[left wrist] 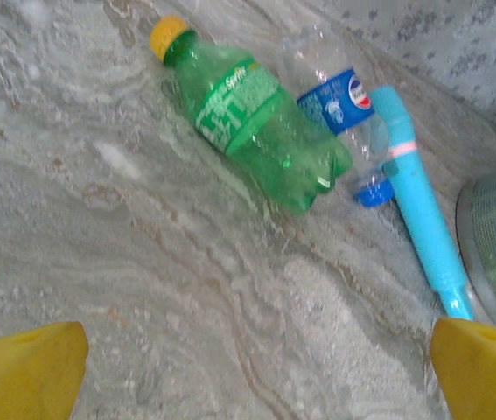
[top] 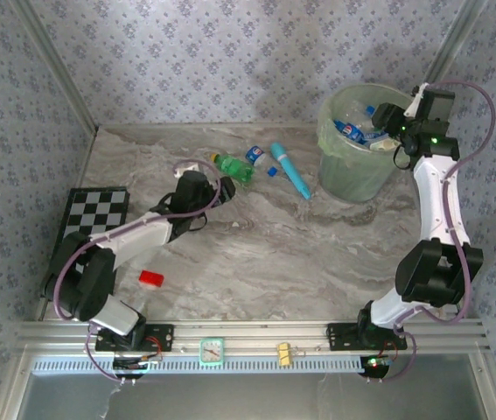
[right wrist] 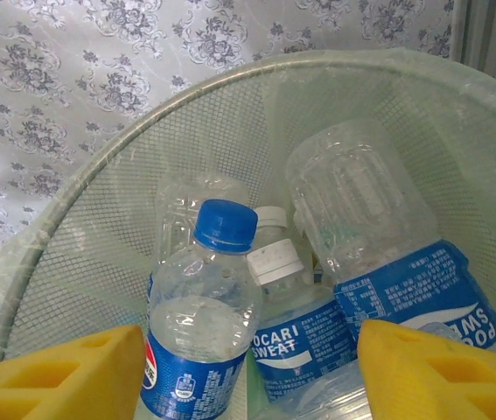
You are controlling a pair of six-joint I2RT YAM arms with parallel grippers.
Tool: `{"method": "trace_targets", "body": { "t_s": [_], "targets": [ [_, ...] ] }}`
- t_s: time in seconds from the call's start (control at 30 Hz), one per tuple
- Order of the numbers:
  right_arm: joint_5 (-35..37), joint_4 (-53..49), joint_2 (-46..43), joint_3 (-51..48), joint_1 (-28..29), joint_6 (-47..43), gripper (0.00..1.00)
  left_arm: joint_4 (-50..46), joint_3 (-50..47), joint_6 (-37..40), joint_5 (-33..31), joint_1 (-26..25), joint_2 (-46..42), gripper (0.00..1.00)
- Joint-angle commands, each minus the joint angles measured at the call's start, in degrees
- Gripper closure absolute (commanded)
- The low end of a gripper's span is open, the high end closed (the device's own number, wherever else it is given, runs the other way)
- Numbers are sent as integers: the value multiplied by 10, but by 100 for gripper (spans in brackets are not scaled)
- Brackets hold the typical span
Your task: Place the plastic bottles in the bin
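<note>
On the marble table lie a green bottle with a yellow cap (top: 233,167) (left wrist: 256,122) and, touching it, a clear bottle with a blue label (top: 255,155) (left wrist: 339,101). My left gripper (top: 215,191) (left wrist: 252,385) hovers open just short of them, nothing between its yellow fingers (left wrist: 20,367). The pale green bin (top: 339,171) (right wrist: 143,114) stands at the back right and holds several clear blue-labelled bottles (top: 352,131). My right gripper (top: 387,121) (right wrist: 252,376) hangs open over the bin. A blue-capped bottle (right wrist: 199,324) stands beside its left finger (right wrist: 64,376), among the others.
A slim teal tube (top: 289,169) (left wrist: 414,201) lies between the loose bottles and the bin. A small red block (top: 150,278) sits near the left arm's base. A checkerboard (top: 94,214) lies at the left edge. Patterned walls close the back and sides.
</note>
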Motion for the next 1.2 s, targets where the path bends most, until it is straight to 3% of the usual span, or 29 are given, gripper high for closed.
{"method": "trace_targets", "body": {
  "t_s": [0.0,0.23,0.33,0.53,0.83,1.17],
  "targets": [
    [-17,-16,-3,17,3,12,30,-34,52,-2,25,21,23,0],
    [18,8,-81,2,41,-2,16,-85,153,-57,38,45,113,1],
    [38,14,-118,-15,69,-11,0,-91,193,-107,53,46,157,2],
    [47,37,-185,-61,117,-10,0,-124,265,-177,59,41,238,4],
    [63,61,-237,-110,180,-16,0,-204,362,-178,8,13,311,4],
    [70,60,-246,-120,192,-25,0,-265,447,-179,-3,1,387,4]
  ]
}}
